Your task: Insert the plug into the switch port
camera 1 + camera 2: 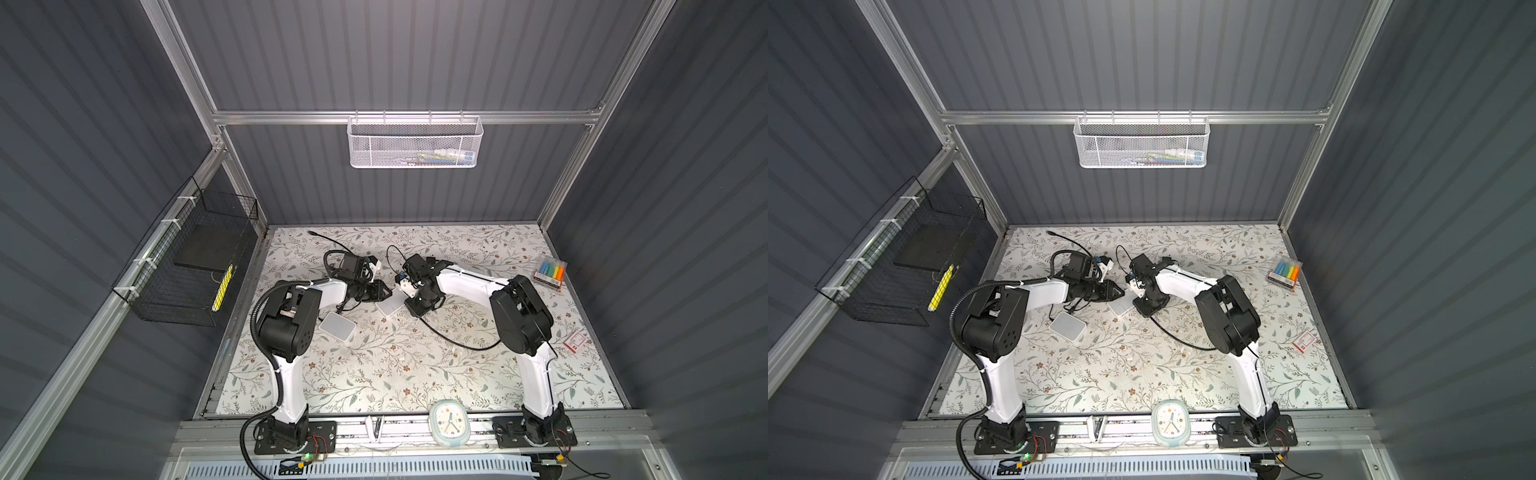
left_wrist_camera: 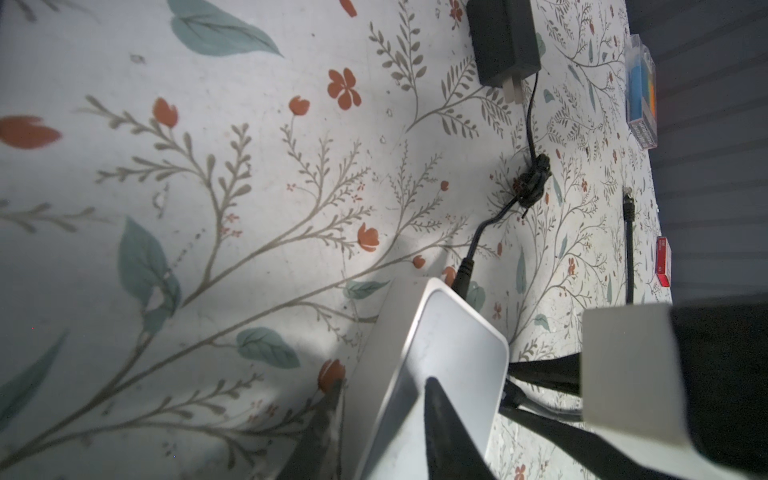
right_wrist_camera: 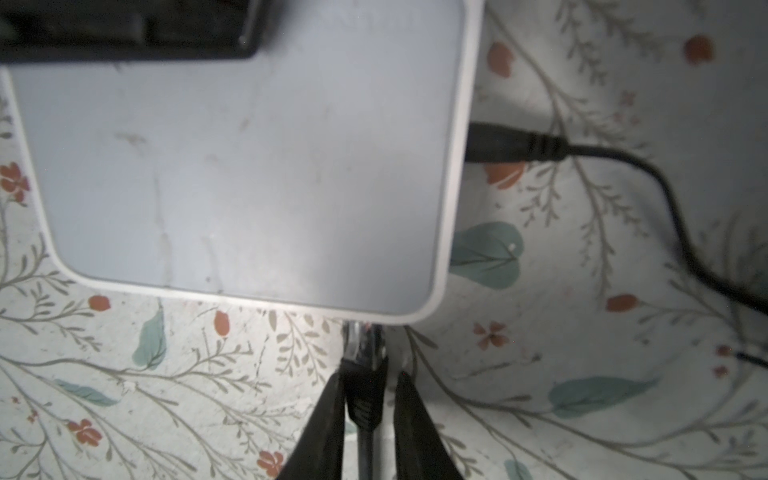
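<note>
The white switch (image 3: pixel 249 166) lies on the floral mat, small in both top views (image 1: pixel 390 306) (image 1: pixel 1119 307). My left gripper (image 2: pixel 384 382) is shut on one end of it, one finger under its side and one on its top face. The clear-tipped plug (image 3: pixel 365 345) with a black boot meets the switch's edge, its tip hidden under the rim. My right gripper (image 3: pixel 371 374) straddles the boot: one finger touches it and the other stands off with a gap, so it is open. In a top view it hangs beside the switch (image 1: pixel 415 309).
A black power lead (image 3: pixel 511 143) is plugged into the switch's side, and its adapter (image 2: pixel 505 41) lies beyond. A second white box (image 1: pixel 337 328) sits by the left arm. The plug's cable (image 1: pixel 457 338) loops right. Highlighter pack (image 1: pixel 550 272), red box (image 1: pixel 575 341) and clock (image 1: pixel 449 424) lie near the edges.
</note>
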Robot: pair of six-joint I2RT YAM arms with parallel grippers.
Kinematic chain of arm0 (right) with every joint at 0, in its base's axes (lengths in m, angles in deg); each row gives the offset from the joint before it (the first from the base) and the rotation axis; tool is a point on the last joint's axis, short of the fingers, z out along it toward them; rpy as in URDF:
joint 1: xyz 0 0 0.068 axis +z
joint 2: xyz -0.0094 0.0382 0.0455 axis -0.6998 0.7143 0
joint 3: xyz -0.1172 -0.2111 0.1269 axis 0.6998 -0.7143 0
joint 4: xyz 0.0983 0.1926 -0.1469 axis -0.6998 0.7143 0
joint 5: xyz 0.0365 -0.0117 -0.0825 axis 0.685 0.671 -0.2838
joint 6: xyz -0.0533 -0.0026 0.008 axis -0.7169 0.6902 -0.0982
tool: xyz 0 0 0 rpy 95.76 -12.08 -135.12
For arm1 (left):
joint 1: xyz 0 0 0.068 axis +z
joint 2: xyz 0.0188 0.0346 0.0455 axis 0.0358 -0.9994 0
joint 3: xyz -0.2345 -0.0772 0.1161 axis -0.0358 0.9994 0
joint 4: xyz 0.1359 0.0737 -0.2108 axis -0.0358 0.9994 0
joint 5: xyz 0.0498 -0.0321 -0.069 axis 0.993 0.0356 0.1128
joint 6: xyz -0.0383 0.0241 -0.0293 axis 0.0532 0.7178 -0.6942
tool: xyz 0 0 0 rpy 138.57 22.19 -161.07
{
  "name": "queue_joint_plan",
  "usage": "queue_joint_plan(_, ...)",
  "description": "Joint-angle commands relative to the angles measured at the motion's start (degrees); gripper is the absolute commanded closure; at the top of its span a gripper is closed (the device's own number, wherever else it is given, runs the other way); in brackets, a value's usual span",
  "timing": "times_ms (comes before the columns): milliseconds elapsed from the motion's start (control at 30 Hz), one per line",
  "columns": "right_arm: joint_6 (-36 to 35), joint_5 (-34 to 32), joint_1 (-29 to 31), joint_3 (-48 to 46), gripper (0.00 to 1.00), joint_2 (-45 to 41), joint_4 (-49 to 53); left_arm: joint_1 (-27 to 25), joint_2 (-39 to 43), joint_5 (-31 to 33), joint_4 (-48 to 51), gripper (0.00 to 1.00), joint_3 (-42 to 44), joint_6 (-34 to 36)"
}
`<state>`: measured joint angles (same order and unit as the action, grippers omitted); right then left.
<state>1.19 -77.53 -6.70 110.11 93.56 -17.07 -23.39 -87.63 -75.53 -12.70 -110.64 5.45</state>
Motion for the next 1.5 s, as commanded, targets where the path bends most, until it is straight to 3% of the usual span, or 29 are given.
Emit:
queue_joint_plan(0, -0.22, -0.97, 0.19, -2.64, 0.79, 1.91, 2.60, -0.37, 0.31, -0.39, 1.01, 0.67, 0.51, 0.42)
queue_joint_plan(367, -0.90, -0.78, 0.57, -3.31, 1.00, 0.88, 2.58, -0.38, 0.02, -0.39, 1.12, 0.67, 0.49, 0.58)
queue_joint_plan(833, 0.97, 4.16, -0.03, -3.34, 1.00, -2.44, -0.21, -0.37, -0.40, -0.99, 0.70, 0.67, 0.69, 0.58)
queue_joint_plan(1467, 1.77, 5.35, -1.88, -1.93, 1.00, -2.08, -2.13, -0.39, -1.46, -2.49, 1.38, 0.68, -0.88, 1.28)
